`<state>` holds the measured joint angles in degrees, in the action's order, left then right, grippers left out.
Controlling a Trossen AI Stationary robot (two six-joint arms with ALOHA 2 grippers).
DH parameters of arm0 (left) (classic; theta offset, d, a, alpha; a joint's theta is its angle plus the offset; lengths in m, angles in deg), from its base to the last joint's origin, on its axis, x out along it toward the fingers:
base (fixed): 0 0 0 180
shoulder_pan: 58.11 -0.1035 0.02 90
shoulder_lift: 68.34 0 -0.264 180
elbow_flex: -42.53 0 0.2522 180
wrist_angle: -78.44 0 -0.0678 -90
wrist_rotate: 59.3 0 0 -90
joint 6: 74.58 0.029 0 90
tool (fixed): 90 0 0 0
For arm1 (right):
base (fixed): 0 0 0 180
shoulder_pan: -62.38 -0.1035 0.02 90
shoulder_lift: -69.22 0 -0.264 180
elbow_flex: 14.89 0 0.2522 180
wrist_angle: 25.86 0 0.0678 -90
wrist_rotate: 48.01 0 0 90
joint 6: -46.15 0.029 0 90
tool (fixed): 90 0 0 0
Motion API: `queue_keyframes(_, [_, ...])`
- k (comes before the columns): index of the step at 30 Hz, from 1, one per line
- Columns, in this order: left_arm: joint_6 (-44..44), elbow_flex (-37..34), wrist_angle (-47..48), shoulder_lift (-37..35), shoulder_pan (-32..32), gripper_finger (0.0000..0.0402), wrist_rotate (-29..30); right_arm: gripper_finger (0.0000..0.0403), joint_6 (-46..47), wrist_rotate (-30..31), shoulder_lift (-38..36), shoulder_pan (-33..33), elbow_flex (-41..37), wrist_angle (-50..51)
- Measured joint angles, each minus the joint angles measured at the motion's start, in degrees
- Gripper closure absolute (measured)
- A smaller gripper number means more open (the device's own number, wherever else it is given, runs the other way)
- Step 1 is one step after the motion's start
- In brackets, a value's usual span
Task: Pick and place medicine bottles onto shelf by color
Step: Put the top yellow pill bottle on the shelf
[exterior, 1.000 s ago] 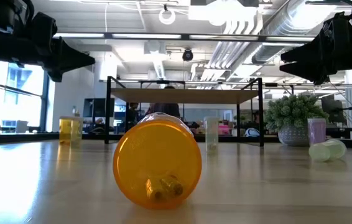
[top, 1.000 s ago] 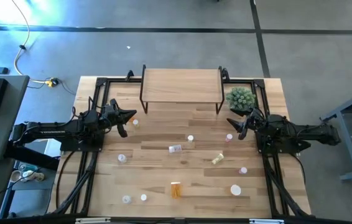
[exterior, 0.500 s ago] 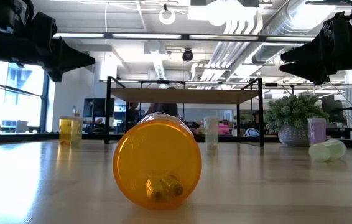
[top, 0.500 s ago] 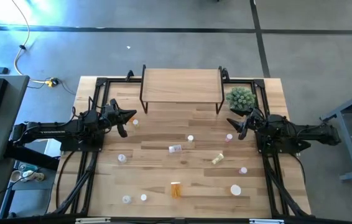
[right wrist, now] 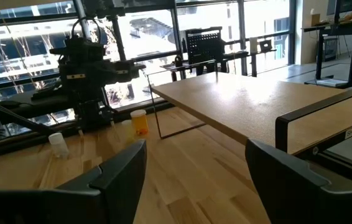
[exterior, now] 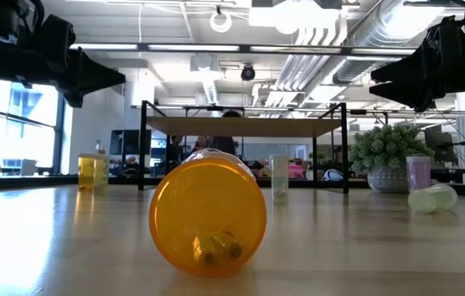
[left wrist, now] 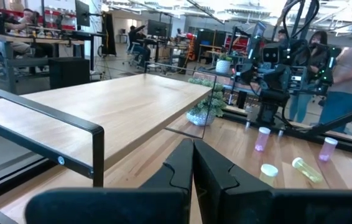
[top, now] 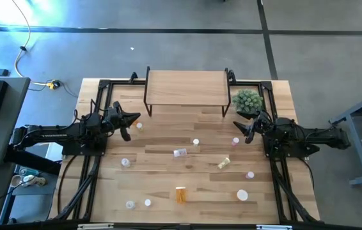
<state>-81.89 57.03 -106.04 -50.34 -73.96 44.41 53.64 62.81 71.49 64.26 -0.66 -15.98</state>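
Several small white-capped medicine bottles lie scattered on the wooden table: an orange one (top: 180, 194) on its side near the front, also in the low view (exterior: 208, 215), a yellow-green one (top: 224, 163) on its side, a pink one (top: 250, 174), and a clear one (top: 139, 126). The shelf (top: 186, 86) stands at the far edge with its top bare. My left gripper (top: 134, 117) hovers shut at the table's left, next to another orange bottle. My right gripper (top: 238, 125) hovers open at the right, above a pink bottle (top: 235, 141). Both are empty.
A green spiky plant (top: 247, 101) in a pot stands right of the shelf, close to my right gripper. Black frame rails (top: 93, 160) run along both table sides. People show in the room beyond the table (left wrist: 350, 68).
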Motion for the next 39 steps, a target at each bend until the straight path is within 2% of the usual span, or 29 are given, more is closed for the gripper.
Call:
queue_keyframes(5, [0.9,0.0,0.0,0.0,0.0,0.0398,-1.6,0.0139,0.0,0.0,0.0,0.0,0.0,0.0])
queue_keyframes(8, [1.6,0.0,0.0,0.0,0.0,0.0381,-1.6,0.0139,0.0,0.0,0.0,0.0,0.0,0.0])
queue_keyframes(14, [3.4,0.0,0.0,0.0,0.0,0.0310,-0.2,0.0139,0.0,0.0,0.0,0.0,0.0,0.0])
queue_keyframes(19, [-0.8,0.0,0.0,0.0,0.0,0.0246,2.8,0.0139,0.0,0.0,0.0,0.0,0.0,0.0])
queue_keyframes(23, [-2.4,0.0,0.0,0.0,0.0,0.0217,4.3,0.0139,0.0,0.0,0.0,0.0,0.0,0.0])
queue_keyframes(31, [-2.5,0.0,0.0,0.0,0.0,0.0212,4.4,0.0139,0.0,0.0,0.0,0.0,0.0,0.0])
queue_keyframes(39, [-2.0,2.0,-1.0,0.0,0.0,0.0213,-0.5,0.0139,0.0,0.0,0.0,0.0,0.0,0.0])
